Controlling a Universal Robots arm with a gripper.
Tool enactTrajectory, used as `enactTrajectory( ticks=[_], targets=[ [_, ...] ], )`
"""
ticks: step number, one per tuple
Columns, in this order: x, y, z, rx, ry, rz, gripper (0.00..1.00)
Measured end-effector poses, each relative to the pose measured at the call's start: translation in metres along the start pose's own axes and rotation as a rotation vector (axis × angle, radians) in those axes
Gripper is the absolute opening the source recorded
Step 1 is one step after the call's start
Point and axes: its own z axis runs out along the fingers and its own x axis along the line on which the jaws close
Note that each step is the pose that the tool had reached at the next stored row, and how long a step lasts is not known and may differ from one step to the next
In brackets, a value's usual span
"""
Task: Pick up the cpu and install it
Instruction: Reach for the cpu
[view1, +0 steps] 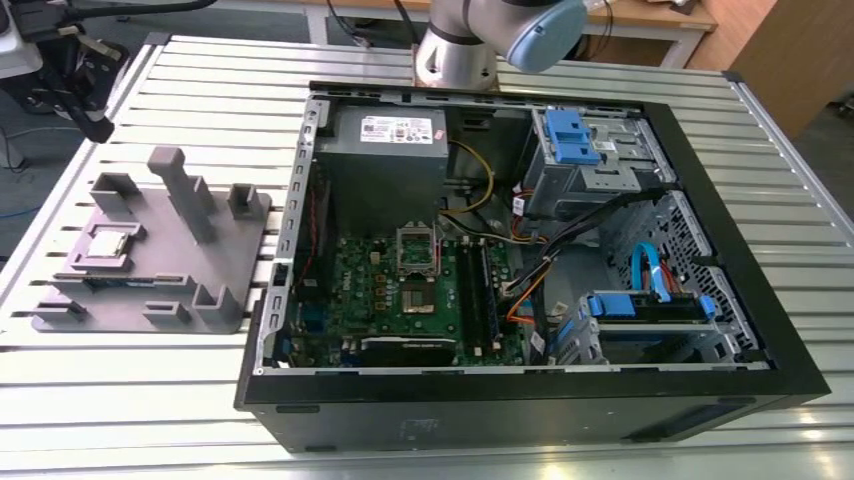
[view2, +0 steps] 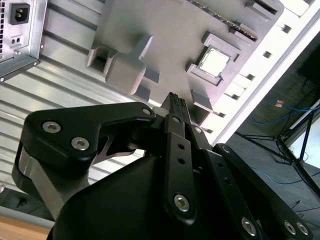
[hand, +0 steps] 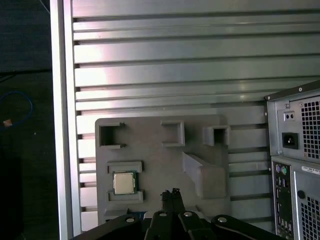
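The pincer (hand: 170, 194) is seen clenched and empty, its body cut off at the edge; one cpu (hand: 123, 182) is seated in one grey fixture (hand: 150, 156) on the worktop (hand: 165, 65).

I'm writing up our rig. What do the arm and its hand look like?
In the exterior view the arm is a silver-grey tube with a pale blue cap. In the second wrist view the hand is matte black: flat linkage plates joined by silver bolts, narrowing to slim fingers.
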Motion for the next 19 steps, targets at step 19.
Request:
enactTrajectory(
  ticks=[19],
  targets=[
    [0.0087,-0.0015,0.0050,-0.0001,-0.0002,0.000,0.11]
  ],
)
